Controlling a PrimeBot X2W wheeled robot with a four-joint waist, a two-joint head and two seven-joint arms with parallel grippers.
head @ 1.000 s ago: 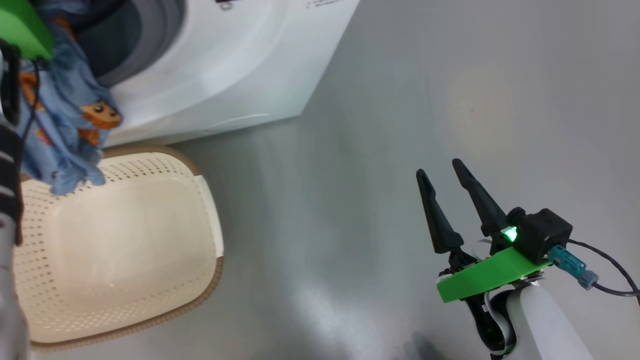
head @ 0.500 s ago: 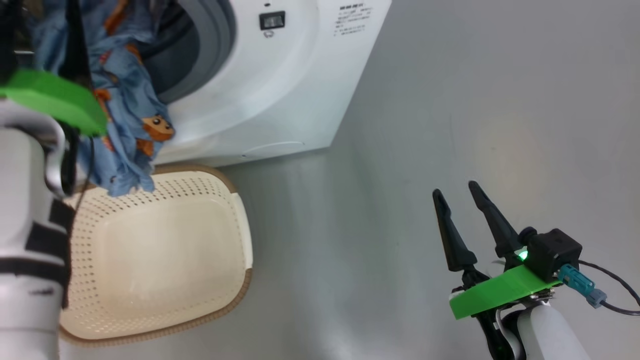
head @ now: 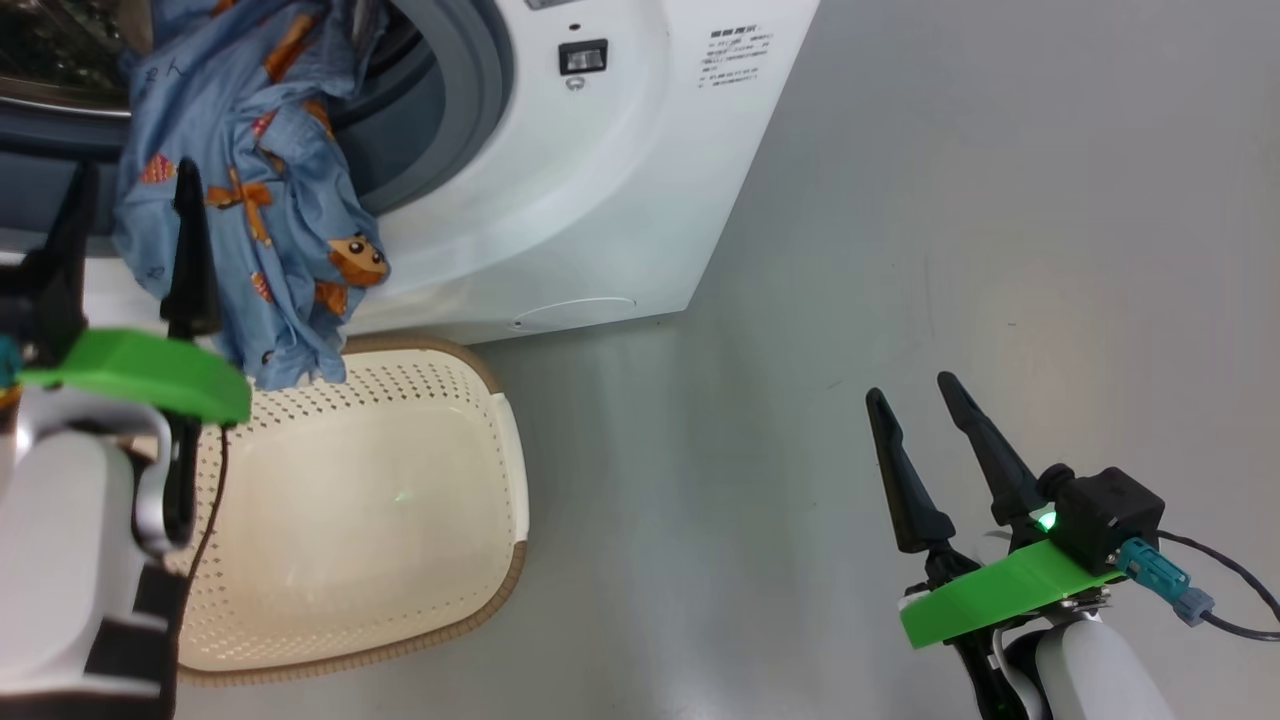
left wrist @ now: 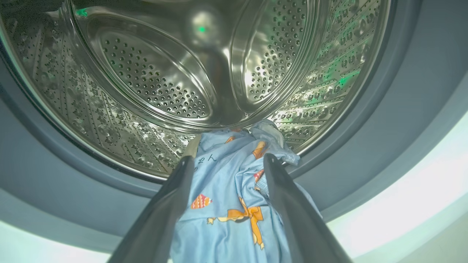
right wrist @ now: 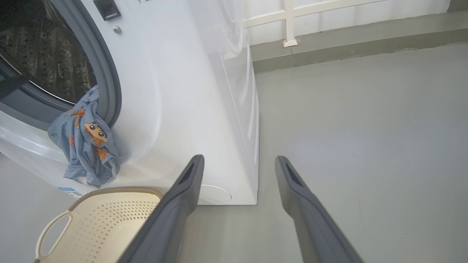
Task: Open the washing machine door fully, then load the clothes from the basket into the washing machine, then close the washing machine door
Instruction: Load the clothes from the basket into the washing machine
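Washer point(head: 600, 200): white, boxy, with a perforated steel drum point(left wrist: 164, 73) ringed by a grey rubber gasket point(head: 480, 100). A soft blue garment point(head: 250, 200) with orange print lies with its top in the drum mouth; the rest drapes over the gasket and down the washer front.

Basket point(head: 515, 480): cream perforated plastic with a brown rim, at the washer's foot, its inner floor in plain view.

Left gripper point(head: 132, 180): at the drum mouth, fingers spread wide, cloth between them unpinched.

Right gripper point(head: 910, 388): beside the washer above grey floor point(head: 900, 200), spread wide, holding nothing.

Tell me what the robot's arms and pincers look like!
The left pincer and right pincer each have two long, dark, pointy fingers above a green plate. The forearms are white; the left wears black bands. A teal plug and black cable leave the right wrist.
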